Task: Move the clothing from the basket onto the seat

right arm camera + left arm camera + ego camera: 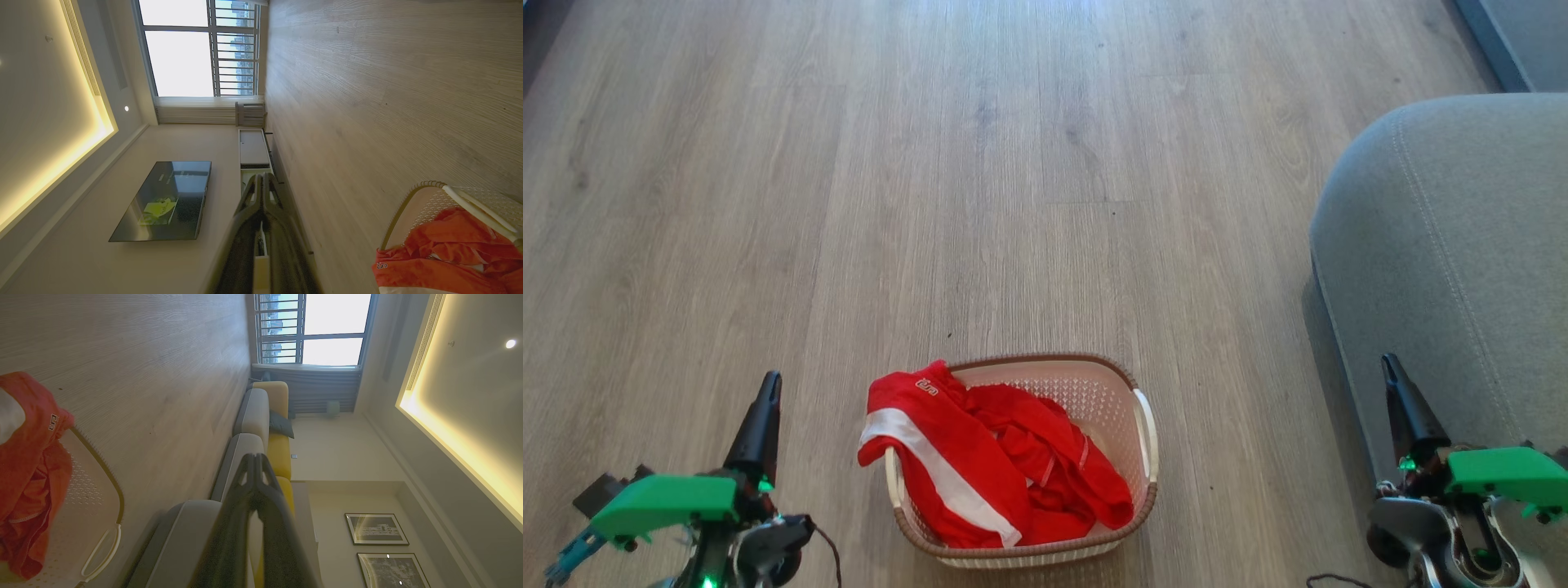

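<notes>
One basket (1147, 425) holds one heap of red clothing (980, 465), near one grey seat (1445, 245). Two grippers, left gripper (770, 382) and right gripper (1387, 365), are pressed together, empty.

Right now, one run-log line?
clothing: in basket | seat: right of basket | left gripper: shut, holding nothing | right gripper: shut, holding nothing

The head view's right edge crops the grey fabric sofa cushion (1445, 245). Red white-striped clothing (980, 465) hides much of the cream perforated basket (1098, 390).
</notes>
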